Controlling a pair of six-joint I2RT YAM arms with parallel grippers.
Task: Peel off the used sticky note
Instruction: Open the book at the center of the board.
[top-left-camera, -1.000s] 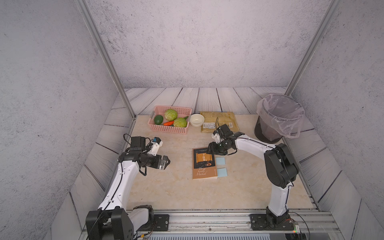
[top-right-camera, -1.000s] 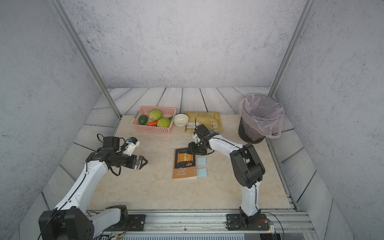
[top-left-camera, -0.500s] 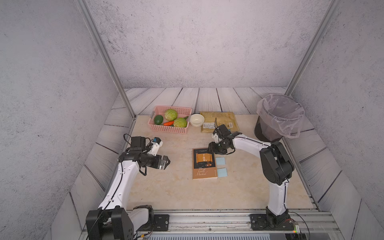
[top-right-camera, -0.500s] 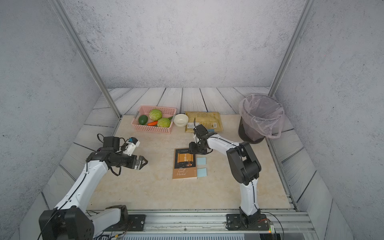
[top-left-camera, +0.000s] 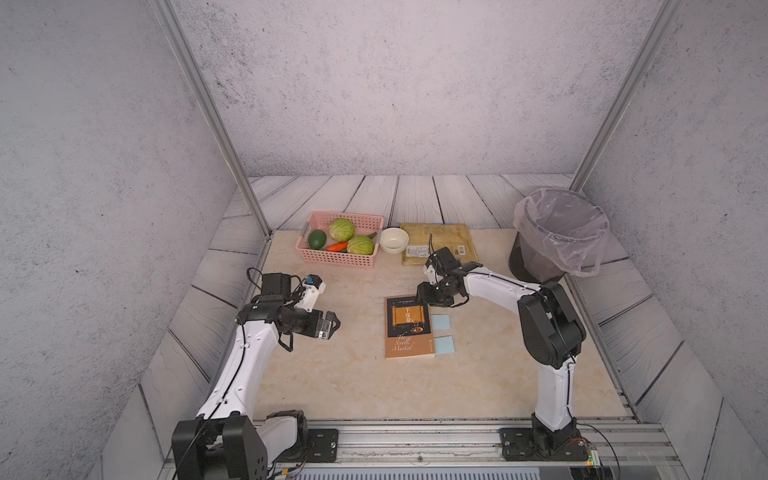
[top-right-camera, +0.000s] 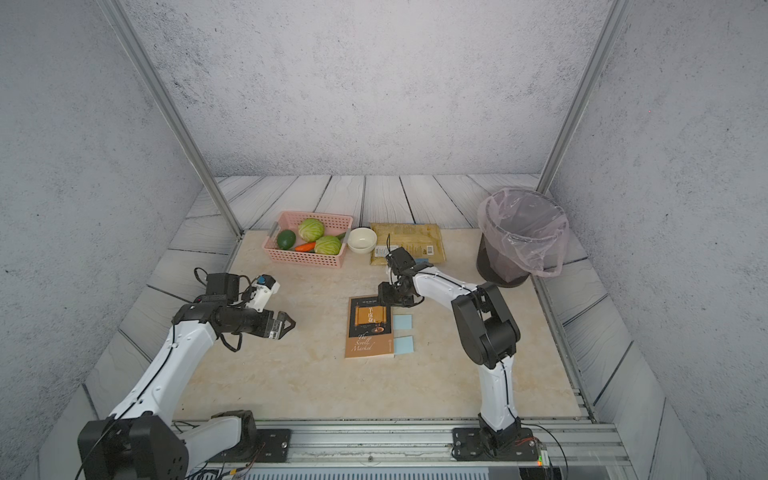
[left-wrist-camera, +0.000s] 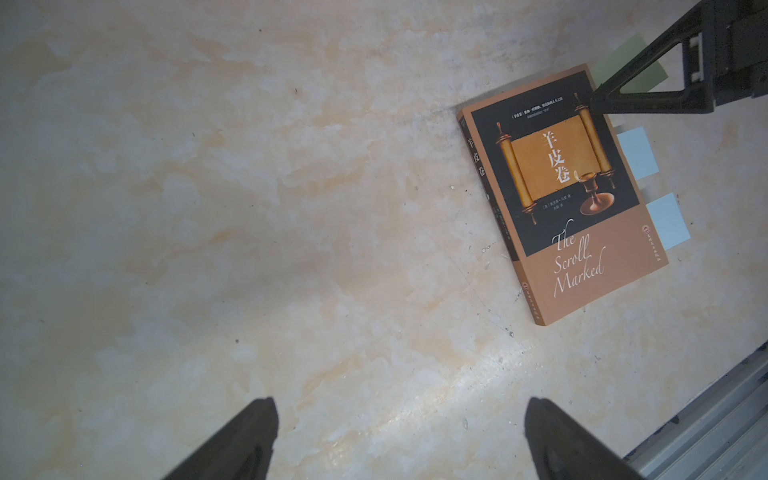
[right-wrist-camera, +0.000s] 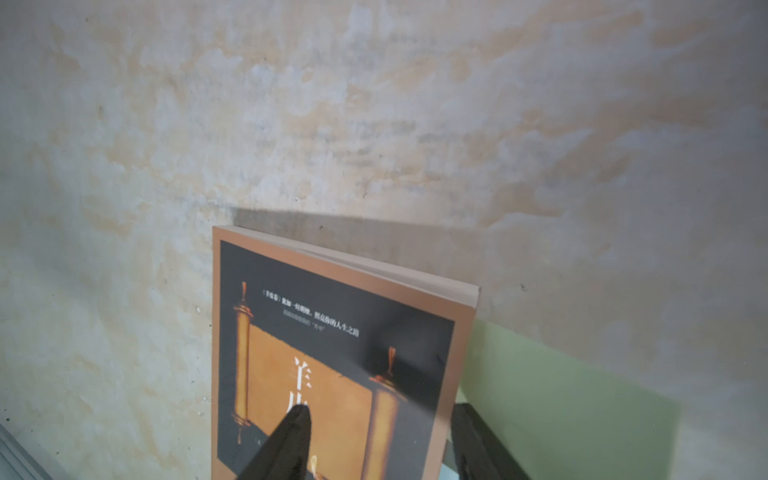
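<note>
A brown and black book (top-left-camera: 409, 328) (top-right-camera: 370, 328) lies flat mid-table. Two blue sticky notes (top-left-camera: 440, 321) (top-left-camera: 444, 344) poke out of its right edge. A green sticky note (right-wrist-camera: 561, 395) (left-wrist-camera: 619, 58) sticks out near the far right corner and is hidden under my right gripper in both top views. My right gripper (top-left-camera: 430, 291) (right-wrist-camera: 380, 409) is open low over that corner. One finger is above the cover (right-wrist-camera: 332, 353), the other above the green note. My left gripper (top-left-camera: 334, 326) (left-wrist-camera: 400, 405) hangs open over bare table left of the book.
At the back stand a pink basket (top-left-camera: 338, 259) of vegetables, a white bowl (top-left-camera: 394, 240) and a brown padded envelope (top-left-camera: 440, 237). A bin lined with a plastic bag (top-left-camera: 557, 237) is at the back right. A metal rail runs along the front edge.
The right arm has shifted slightly while its gripper stays at the book's far right corner. The left arm has not moved.
</note>
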